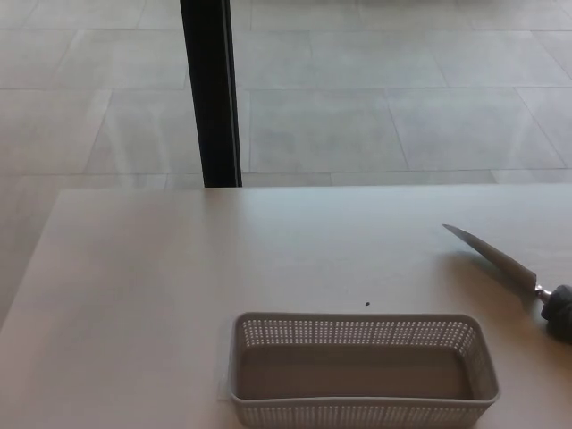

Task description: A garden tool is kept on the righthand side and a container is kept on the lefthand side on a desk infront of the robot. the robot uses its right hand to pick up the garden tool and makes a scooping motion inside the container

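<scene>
A grey perforated plastic basket (pixel 357 332) sits on the white desk at the lower middle of the head view, with nothing inside it. To its right lies the garden tool (pixel 511 269), a narrow metal blade pointing up and left, with a dark grey handle (pixel 560 309) cut off by the picture's right edge. The tool lies apart from the basket. Neither of my hands shows in the view.
The desk (pixel 161 286) ends at its far edge about halfway up the picture and at its left edge on the left. A black vertical post (pixel 211 89) stands behind the far edge. A small dark speck (pixel 367 304) lies just beyond the basket. Tiled floor lies beyond.
</scene>
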